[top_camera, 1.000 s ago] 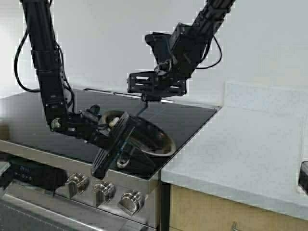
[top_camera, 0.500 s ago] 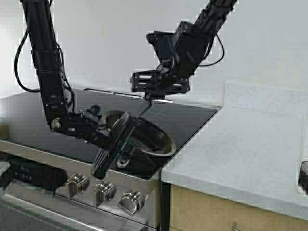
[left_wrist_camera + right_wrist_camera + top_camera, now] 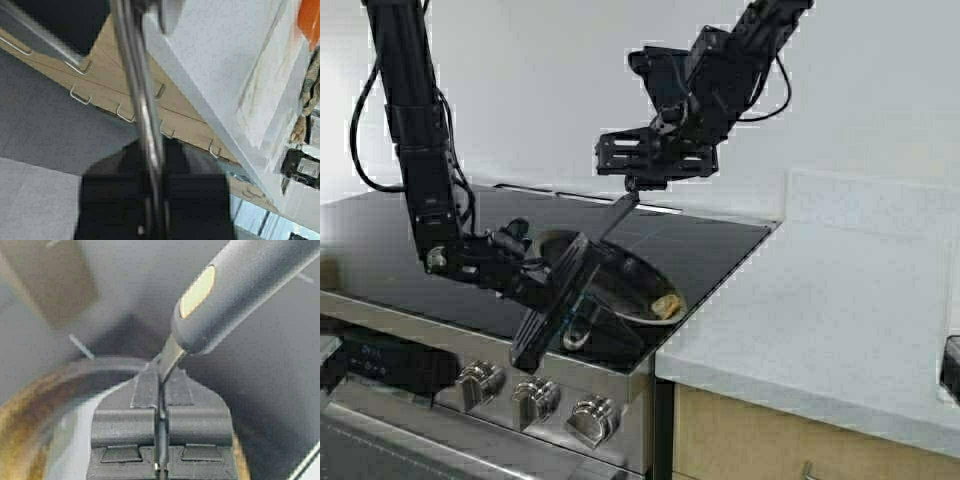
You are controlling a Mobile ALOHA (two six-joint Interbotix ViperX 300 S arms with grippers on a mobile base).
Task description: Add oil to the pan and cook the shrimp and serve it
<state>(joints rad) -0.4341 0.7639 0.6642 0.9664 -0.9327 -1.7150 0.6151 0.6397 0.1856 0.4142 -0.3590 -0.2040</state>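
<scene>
A black glass stovetop [image 3: 720, 245] fills the left half of the high view, silver knobs [image 3: 535, 398] along its front, and a pale speckled desk [image 3: 840, 310] runs off to the right under a white wall. Low centre, the pan [image 3: 630, 285] sits tilted on the stovetop's front right corner, the left tool [image 3: 555, 300] pinching its handle. The shrimp [image 3: 666, 305] lies golden by the pan's right rim. Upper centre, the right tool [image 3: 632, 185] is pressed together on a spatula [image 3: 615, 215] angling down into the pan.
</scene>
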